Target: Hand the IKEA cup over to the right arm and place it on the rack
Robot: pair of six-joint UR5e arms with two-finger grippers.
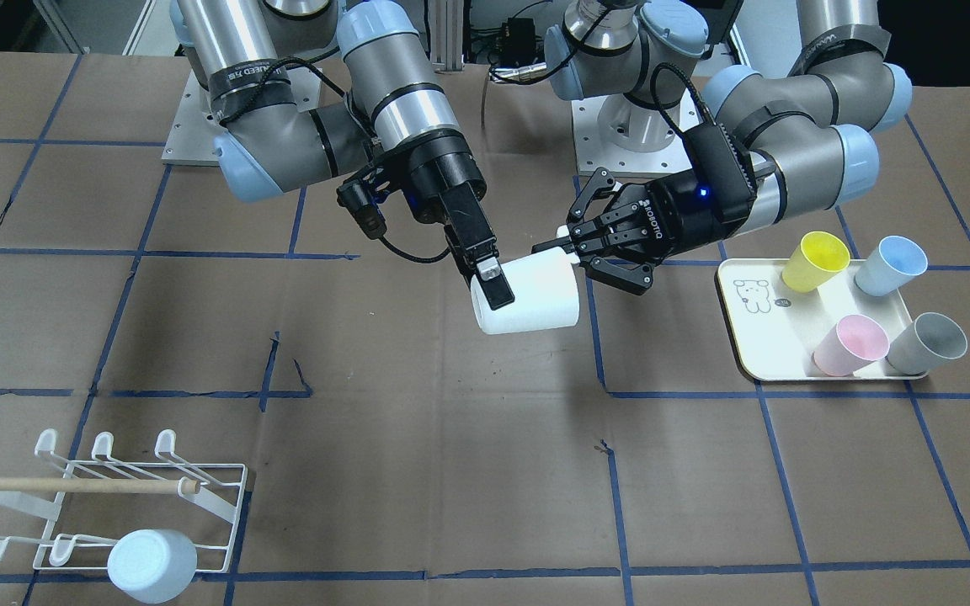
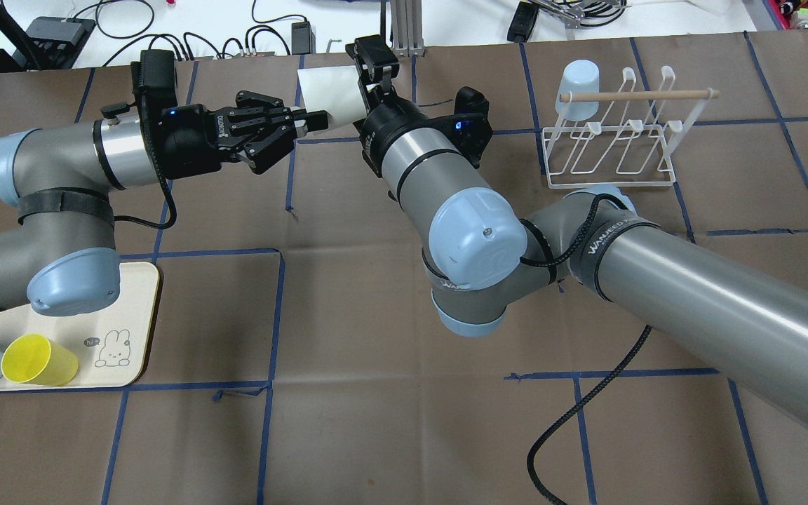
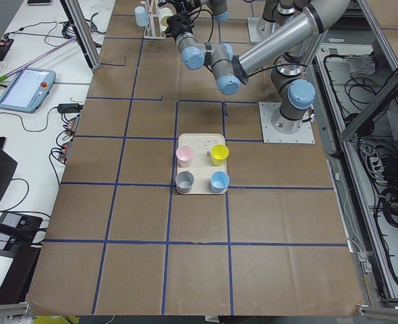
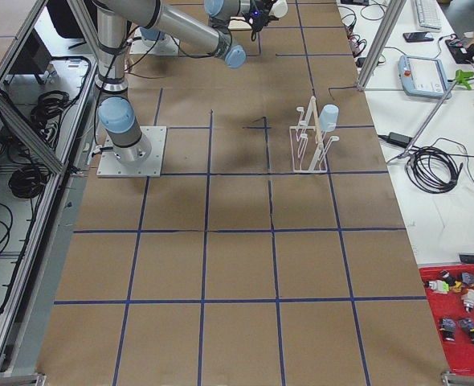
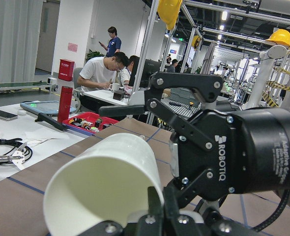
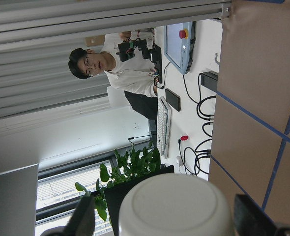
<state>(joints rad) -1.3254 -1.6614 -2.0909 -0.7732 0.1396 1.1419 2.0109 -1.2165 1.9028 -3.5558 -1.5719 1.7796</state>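
White cup (image 1: pixel 535 303) is hanging on its side above the table (image 1: pixel 418 471), just above centre in the front-facing view. Its long axis is running left-right across that picture, with the closed base toward frame-left and the open mouth toward frame-right.

Left gripper (image 1: pixel 554 247) is lying level at the mouth end. Its jaws are looking narrow. In the left wrist view a dark finger (image 5: pixel 156 206) is crossing the lower rim, so it is apparently pinching the cup wall.

Right gripper (image 1: pixel 493 299) is angling down from upper left onto the base end, across the axis. Its jaws are standing wide and straddling the cup. In the right wrist view the rounded base (image 6: pixel 174 206) is sitting between the two fingers (image 6: pixel 83 221). Whether the pads are pressing yet, I cannot tell.

Judging the step: hand-over in progress, with both grippers on one cup at opposite ends. The right one needs a firm squeeze across the body before the left one lets go of the rim.

Rack (image 1: pixel 72 485) is standing at lower left, on the right arm's (image 1: pixel 401 109) side and well apart from the cup. A pale blue cup (image 1: pixel 152 564) is already sitting on one corner prong. A grip at the base is leaving the mouth free, which suits tipping it down over a prong.
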